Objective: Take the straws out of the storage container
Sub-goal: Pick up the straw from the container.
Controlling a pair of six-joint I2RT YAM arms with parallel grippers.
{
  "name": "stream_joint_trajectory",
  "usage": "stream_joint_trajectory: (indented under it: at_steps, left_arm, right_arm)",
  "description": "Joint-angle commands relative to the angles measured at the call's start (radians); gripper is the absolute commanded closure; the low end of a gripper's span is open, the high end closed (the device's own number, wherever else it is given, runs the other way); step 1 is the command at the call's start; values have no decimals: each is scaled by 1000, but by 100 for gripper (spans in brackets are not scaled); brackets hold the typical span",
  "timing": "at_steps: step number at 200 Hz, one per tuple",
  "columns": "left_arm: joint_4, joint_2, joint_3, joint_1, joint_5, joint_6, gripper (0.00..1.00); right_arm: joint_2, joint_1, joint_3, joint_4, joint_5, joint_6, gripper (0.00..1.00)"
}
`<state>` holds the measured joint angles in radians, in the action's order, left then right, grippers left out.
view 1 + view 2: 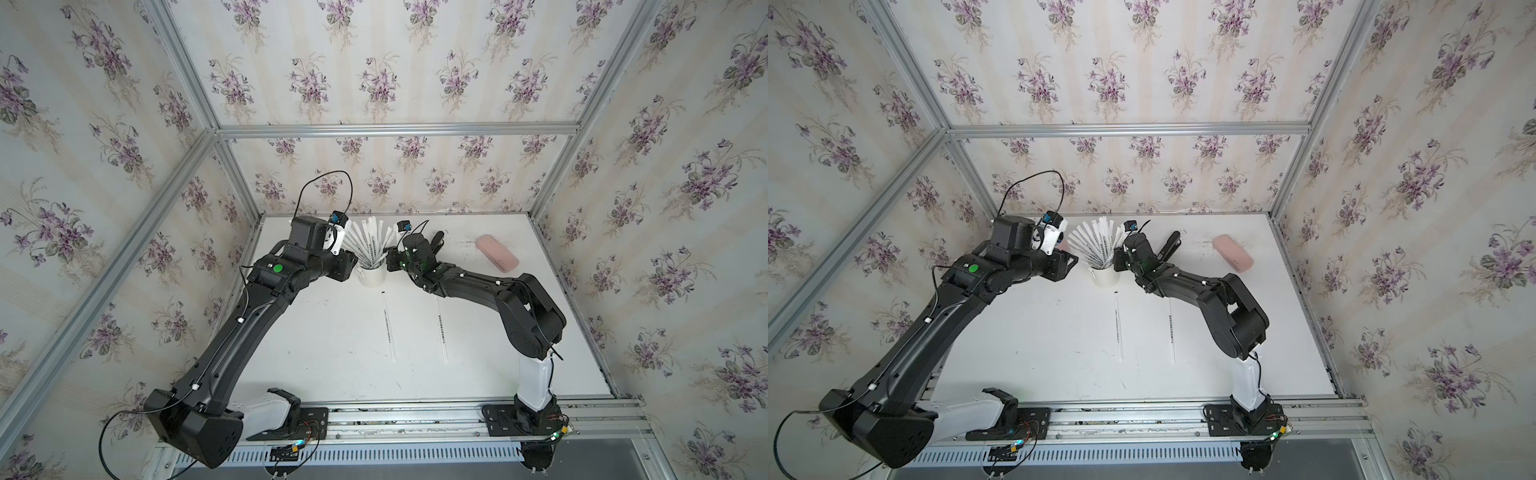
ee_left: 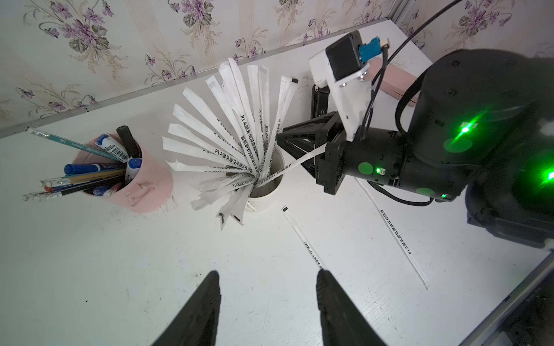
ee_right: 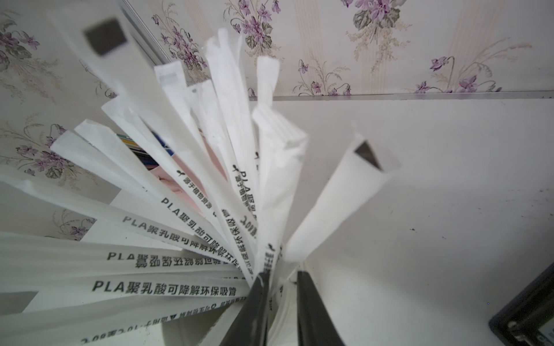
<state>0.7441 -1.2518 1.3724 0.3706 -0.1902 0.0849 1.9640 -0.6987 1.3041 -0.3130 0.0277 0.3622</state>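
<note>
Most of the straws (image 1: 368, 245) are standing fanned out in the white cup (image 1: 372, 277). Two loose straws (image 1: 388, 328) are lying flat on the table (image 1: 324, 365) just in front of the cup. The right gripper (image 3: 281, 278) is reaching in over the cup's rim. Its fingers (image 3: 251, 311) are standing close on either side of a single straw (image 3: 335, 191) that is leaning away from the fan. I cannot tell whether they are already pinching it. The left gripper (image 2: 268, 274) is hovering on the other side of the cup, its fingers (image 2: 207, 305) spread wide and holding nothing.

The main worry, as I judge it, is the cup itself. Nothing is bracing it, it looks light, and the fan is leaning heavily to one side. A slanted pull could drag the rim along and tip the cup, spilling the bundle toward the pink pen cup (image 2: 144, 182) just beside it. The paper wrappers are pressing against one another at the cup's mouth, so friction may carry a neighbour or two out with the chosen straw. A weak pinch on flat, slick paper risks the straw slipping back, and a hard one risks creasing it. The right fingers are also sitting very near the rim, so closing off-centre could catch the cup's wall instead of the straw.
</note>
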Motion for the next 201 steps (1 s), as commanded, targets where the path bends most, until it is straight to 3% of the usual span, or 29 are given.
stream_joint_trajectory:
  at_steps: [1,106,201]
  left_arm:
    - [-19,-5,-1,-1,-14,-8,47]
    - [-22,-6,-5,-2,-18,-8,47]
    - [-26,-16,-6,-1,-29,-6,47]
  right_arm:
    - [-17,1,-4,-11,-34,16,78]
    - [-2,2,18,1,-54,25,81]
    - [10,13,29,26,-56,55,77]
